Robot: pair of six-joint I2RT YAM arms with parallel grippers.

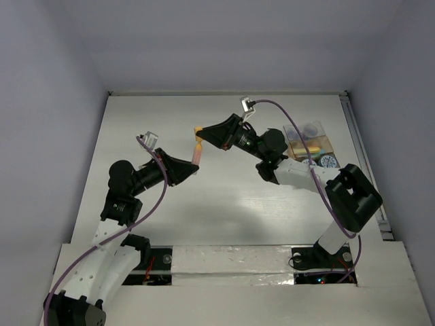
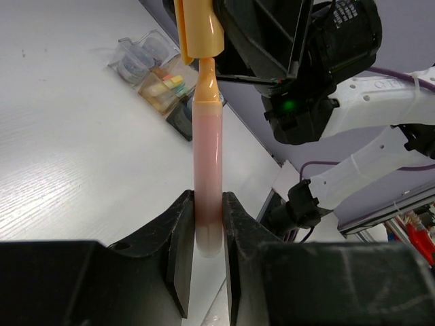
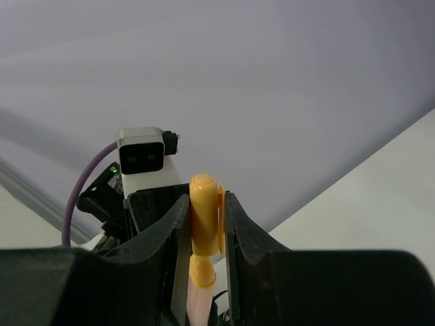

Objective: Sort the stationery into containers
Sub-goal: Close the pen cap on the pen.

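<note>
Closest to the lens in the left wrist view, the left end effector pinches the lower end of a pen, its two black fingers pressed against the pale pink barrel. The pen runs straight up the frame toward 12 o'clock, where an orange neck meets a yellow-orange cap. Whether the cap is seated or just off, I cannot tell.

The right wrist view gives the other end. There the right end effector is clamped on the cap, the pink barrel barely shows at 6 o'clock, and the left arm's small grey camera sits behind at 10 o'clock.

Only the top view takes in both arms at once. It shows the pen held off the bench, the left end effector at the pen's 6 o'clock and the right end effector at its 12 o'clock. Well apart from the pen, at its 3 o'clock, the containers sit near the bench's right edge, with a blue-and-white tape roll in the nearest one.

The left wrist view shows small coloured pieces in a tan compartment.
</note>
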